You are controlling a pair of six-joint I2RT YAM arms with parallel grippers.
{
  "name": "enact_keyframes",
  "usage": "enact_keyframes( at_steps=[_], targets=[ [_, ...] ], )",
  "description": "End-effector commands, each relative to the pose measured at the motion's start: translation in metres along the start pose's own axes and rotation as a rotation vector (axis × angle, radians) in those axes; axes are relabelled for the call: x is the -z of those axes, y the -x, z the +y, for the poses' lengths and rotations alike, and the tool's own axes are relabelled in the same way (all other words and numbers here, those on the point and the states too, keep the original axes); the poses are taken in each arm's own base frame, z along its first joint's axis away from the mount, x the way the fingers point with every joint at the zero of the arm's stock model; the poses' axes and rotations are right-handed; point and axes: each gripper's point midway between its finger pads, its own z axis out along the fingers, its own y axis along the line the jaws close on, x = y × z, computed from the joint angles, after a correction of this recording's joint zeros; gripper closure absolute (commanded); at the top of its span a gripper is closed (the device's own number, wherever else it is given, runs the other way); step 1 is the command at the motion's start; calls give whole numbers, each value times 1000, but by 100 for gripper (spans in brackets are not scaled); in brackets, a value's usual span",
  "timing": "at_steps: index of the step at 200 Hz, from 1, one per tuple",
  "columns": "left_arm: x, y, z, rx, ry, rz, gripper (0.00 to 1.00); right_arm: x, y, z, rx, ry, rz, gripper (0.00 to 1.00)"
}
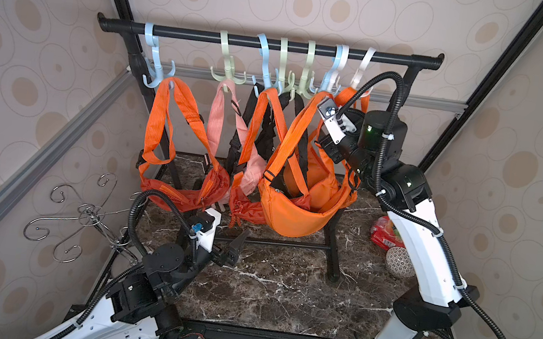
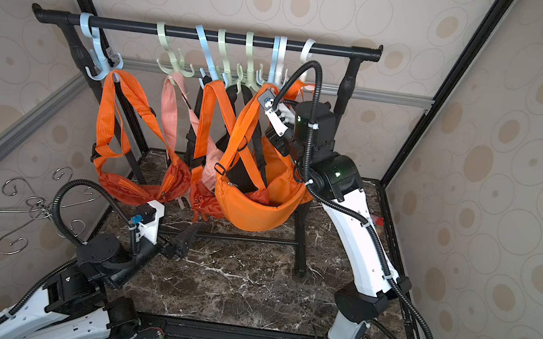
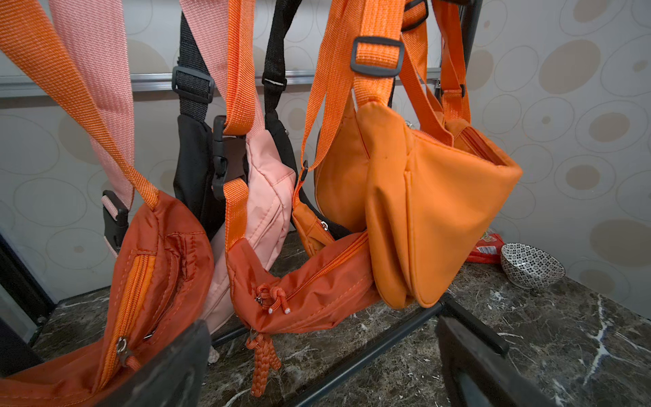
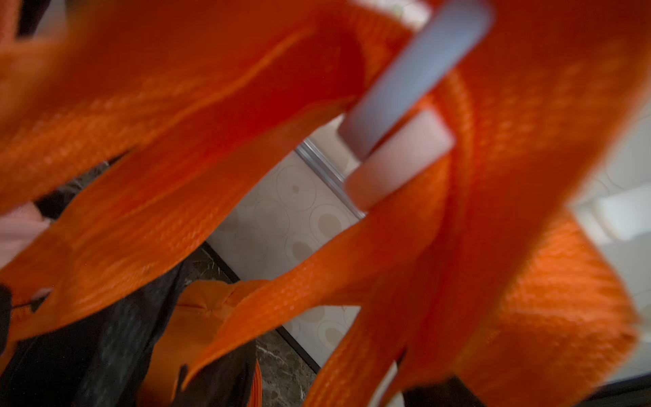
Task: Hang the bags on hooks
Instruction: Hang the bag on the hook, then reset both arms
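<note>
Over the marble counter (image 1: 264, 284), finds the orange bag (image 1: 292, 213) slung by its strap (image 1: 299, 127) on a blue hook (image 1: 330, 76) to take its weight, has the right tool (image 1: 321, 139) up among the straps, grip impossible to tell, and leaves the left tool (image 1: 233, 249) gaping idle below

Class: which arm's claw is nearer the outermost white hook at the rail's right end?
Right. The right claw is up among the orange straps, close below the white hook; the left claw is low over the marble table, well below it.
</note>
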Motion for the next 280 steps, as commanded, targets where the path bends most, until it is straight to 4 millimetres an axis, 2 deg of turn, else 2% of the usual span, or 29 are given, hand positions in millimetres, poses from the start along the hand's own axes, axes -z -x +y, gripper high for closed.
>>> enact_keyframes(
  at_steps=[1, 13, 29, 40, 53, 77, 98, 111, 135, 154, 183, 214, 233, 244, 259, 280],
  targets=[
    [-3, -6, 5, -11, 37, 14, 0, 44, 8, -7, -87, 12, -58, 19],
    [-6, -11, 7, -9, 58, 19, 0, 58, 3, -3, -100, 7, -65, 17],
    [-11, -17, 10, 3, 91, 18, 0, 77, -14, 4, -132, 12, -55, 13],
    [-14, -27, 15, 11, 127, 19, 0, 89, -32, 12, -159, 19, -36, 3],
    [-14, -39, 26, 19, 197, 24, 0, 105, -58, 21, -195, 18, -21, 1],
    [2, -58, 67, 74, 437, 5, 0, 127, -123, 31, -252, -67, 43, 1],
    [26, -79, 98, 103, 623, -14, 0, 140, -194, 43, -316, -178, 159, 1],
    [42, -94, 116, 113, 747, -7, 0, 152, -237, 40, -407, -323, 225, 1],
    [48, -121, 126, 36, 854, 39, 0, 174, -313, 41, -465, -555, 306, 1],
    [46, -137, 128, -22, 905, 64, 0, 187, -355, 42, -546, -682, 327, 1],
    [38, -144, 138, -58, 940, 82, 0, 184, -399, 56, -570, -789, 325, 0],
    [35, -152, 169, -19, 960, 58, 0, 170, -439, 79, -520, -803, 400, 1],
    [42, -156, 184, 11, 998, -26, 0, 160, -443, 75, -505, -833, 409, 1],
    [48, -163, 194, 22, 1025, -51, 0, 149, -444, 72, -517, -821, 380, 1],
    [46, -178, 206, 40, 1033, -27, 0, 135, -451, 66, -539, -809, 369, 1],
    [36, -170, 207, 13, 975, -81, 0, 119, -459, 54, -560, -828, 339, 1]
  ],
)
